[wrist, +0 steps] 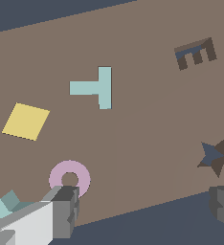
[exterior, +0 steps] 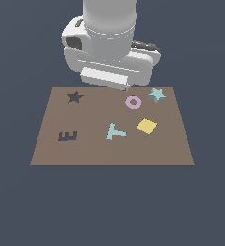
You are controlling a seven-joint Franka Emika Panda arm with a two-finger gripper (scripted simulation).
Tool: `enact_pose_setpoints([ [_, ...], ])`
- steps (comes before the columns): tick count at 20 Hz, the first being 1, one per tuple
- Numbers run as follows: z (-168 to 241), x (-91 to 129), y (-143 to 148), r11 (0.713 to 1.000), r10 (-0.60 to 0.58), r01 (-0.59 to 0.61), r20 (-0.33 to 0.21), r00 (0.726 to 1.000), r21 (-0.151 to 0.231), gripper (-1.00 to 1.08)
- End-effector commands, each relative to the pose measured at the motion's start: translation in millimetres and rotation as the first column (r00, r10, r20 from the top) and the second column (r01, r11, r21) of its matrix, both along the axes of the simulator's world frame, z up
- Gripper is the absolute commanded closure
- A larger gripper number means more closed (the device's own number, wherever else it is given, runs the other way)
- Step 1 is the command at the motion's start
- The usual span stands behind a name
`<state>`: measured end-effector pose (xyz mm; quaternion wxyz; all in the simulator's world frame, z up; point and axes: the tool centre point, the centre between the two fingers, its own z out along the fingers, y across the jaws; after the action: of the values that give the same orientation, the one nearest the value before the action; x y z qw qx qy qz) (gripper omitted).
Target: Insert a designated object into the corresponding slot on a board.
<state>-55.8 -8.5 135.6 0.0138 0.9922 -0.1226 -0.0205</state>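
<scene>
Exterior view: gripper (wrist: 142, 210), fingers spread and empty, hovers at upper centre, likely lining up on the flat light-teal star piece (exterior: 157, 94).

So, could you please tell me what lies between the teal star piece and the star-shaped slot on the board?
In the exterior view, the pink ring lies between the teal star and the star slot; otherwise bare board.
</scene>
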Motion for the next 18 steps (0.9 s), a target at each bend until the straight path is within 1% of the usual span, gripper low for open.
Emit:
enact_pose_setpoints([
  [1,-5.4,-8.5,9.2,0.998,-0.055,0.055,0.003,0.998,0.0,-0.92],
  [5,-15.4,-22.1,27.0,0.988,-0.156,0.156,0.009,0.988,0.001,-0.92],
  [9,-26.4,-34.6,48.3,0.964,-0.265,0.265,0.015,0.964,0.003,-0.92],
  [13,-37.4,-44.3,70.6,0.929,-0.369,0.369,0.021,0.929,0.005,-0.92],
  [18,-51.1,-52.3,99.5,0.872,-0.49,0.49,0.028,0.871,0.009,-0.92],
])
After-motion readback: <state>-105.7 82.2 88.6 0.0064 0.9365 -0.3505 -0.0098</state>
